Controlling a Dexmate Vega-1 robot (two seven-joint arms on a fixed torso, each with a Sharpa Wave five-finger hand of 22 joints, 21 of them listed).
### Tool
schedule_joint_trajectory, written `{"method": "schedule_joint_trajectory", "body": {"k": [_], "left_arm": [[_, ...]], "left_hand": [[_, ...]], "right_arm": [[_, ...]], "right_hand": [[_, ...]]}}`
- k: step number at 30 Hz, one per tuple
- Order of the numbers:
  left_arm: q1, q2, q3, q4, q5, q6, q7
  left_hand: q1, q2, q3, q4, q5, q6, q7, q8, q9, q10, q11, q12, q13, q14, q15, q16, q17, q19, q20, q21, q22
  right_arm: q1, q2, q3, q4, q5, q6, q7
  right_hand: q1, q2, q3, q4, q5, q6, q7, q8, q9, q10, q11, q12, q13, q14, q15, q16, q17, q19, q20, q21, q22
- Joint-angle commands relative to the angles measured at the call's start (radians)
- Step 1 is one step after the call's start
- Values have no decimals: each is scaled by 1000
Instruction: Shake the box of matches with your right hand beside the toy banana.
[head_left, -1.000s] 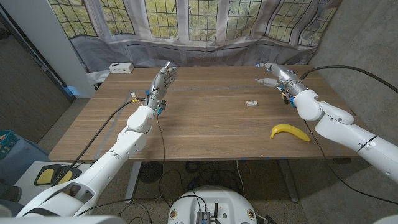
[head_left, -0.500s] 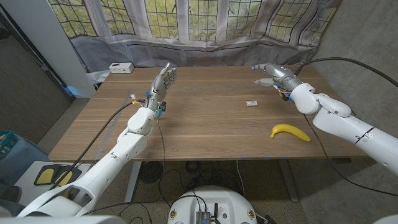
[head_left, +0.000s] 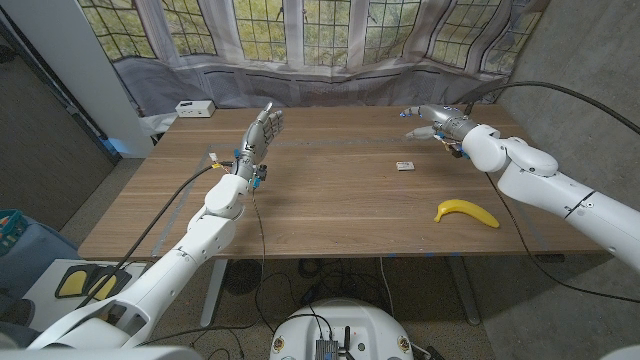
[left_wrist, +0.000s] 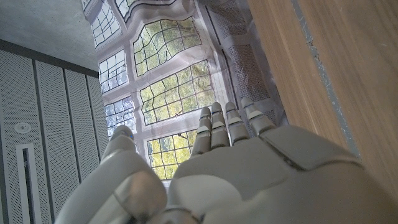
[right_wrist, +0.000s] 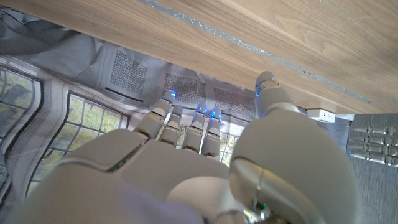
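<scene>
My right hand (head_left: 437, 122) hangs over the far right part of the table (head_left: 330, 200), fingers spread and holding nothing. In the right wrist view the same hand (right_wrist: 186, 168) shows its fingers (right_wrist: 186, 127) stretched out straight, side by side, thumb apart.

The matchbox (head_left: 405, 165) lies on the wood nearer the middle, near my right hand but not touching it. The banana (head_left: 466, 212) lies closer to the front edge, on the right, well apart from the matchbox and under my right forearm's line.

My left hand (head_left: 262, 130) stands raised over the left far part of the table, fingers straight and close together, empty; the left wrist view shows the same (left_wrist: 236, 168).

A white box (head_left: 194, 108) sits at the far left corner.
</scene>
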Motion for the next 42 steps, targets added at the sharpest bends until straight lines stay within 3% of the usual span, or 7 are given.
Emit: {"method": "schedule_joint_trajectory", "body": {"k": [1, 12, 20, 22, 42], "left_arm": [[9, -10, -3, -1, -3, -16, 5], [19, -15, -5, -2, -6, -28, 6], [26, -14, -8, -2, -11, -26, 8], [24, -14, -7, 1, -11, -29, 4], [27, -8, -10, -7, -11, -28, 3]], "left_hand": [[10, -4, 3, 0, -2, 7, -4, -3, 3, 7, -1, -5, 1, 0, 4, -2, 2, -2, 7, -2, 1], [11, -3, 4, 0, -3, 9, -5, -3, 3, 9, -2, -6, 1, 0, 3, -3, 2, -4, 8, -3, 1], [11, -2, 4, 0, -3, 11, -4, -4, 3, 13, -3, -7, 2, 2, 2, -3, 2, -4, 10, -4, 1], [11, -2, 4, 0, -3, 12, -5, -4, 3, 13, -3, -7, 2, 2, 3, -3, 2, -5, 10, -4, 1], [12, -1, 5, 0, -3, 16, -7, -5, 3, 15, -5, -11, 2, 1, 2, -4, 2, -5, 10, -5, 1]], "right_arm": [[52, -2, -53, -13, -65, -60, 125], [65, 15, -82, -18, -108, -116, 177], [82, 28, -110, -10, -143, -150, 215], [82, 32, -112, -5, -142, -153, 218], [97, 59, -156, 17, -180, -203, 250]], "right_hand": [[2, -12, -2, 0, 4, -3, 1, 0, 1, -3, 5, -3, 5, -2, -1, -3, 3, -8, 6, -3, 3], [24, -20, 0, -5, 12, -25, 18, -9, 3, -5, 21, -10, 6, -5, 2, -7, 1, -3, 11, 3, 3], [28, -22, -4, 0, 15, -33, 15, -11, 3, 18, 11, -3, 6, 23, -16, 3, 1, 21, 22, 12, 3], [29, -23, -4, 1, 15, -31, 14, -10, 3, 23, -2, -3, 6, 26, -16, 4, 0, 25, 22, 13, 3], [49, -31, -7, -1, 20, 0, 9, 1, 3, 52, -14, -1, 5, 50, -26, 9, -3, 82, 25, 29, 4]]}}
